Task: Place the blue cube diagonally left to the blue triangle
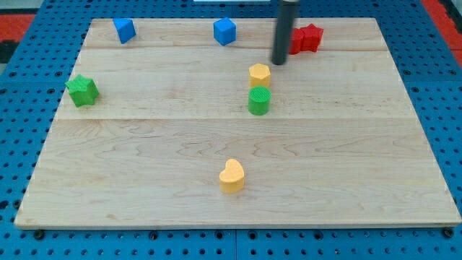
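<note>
sitting left of my tip (279,62): blue cube (225,31)

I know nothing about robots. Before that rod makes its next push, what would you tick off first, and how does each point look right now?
1. Blue cube in plain view near the view's top: ok.
2. Blue triangle visible at the view's top left, well apart from the cube: ok.
3. My tip beside the blue cube, ready to push: not ok; it sits to the cube's right, nearer the red blocks.
4. Path from my tip leftward to the cube free of blocks: ok.
5. Yellow block and green cylinder out of the way: ok, both lie below my tip.
6. Cube already diagonally left of the triangle: not ok; it is to the triangle's right.
</note>
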You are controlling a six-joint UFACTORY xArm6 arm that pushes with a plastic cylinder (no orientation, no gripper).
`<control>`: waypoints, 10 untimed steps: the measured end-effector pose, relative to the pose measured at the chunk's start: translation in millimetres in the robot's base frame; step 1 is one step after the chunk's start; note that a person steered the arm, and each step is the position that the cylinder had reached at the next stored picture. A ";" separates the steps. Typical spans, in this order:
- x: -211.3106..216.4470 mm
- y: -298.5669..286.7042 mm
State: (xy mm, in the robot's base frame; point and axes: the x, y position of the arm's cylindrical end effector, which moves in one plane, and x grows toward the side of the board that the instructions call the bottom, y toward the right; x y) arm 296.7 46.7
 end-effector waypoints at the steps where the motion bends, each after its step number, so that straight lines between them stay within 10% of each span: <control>1: -58.4 26.4; 4: -53.5 -194.8; 6: -104.3 -167.7; 9: -48.9 -241.1; 10: -69.1 -186.9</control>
State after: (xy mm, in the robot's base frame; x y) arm 227.6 -140.3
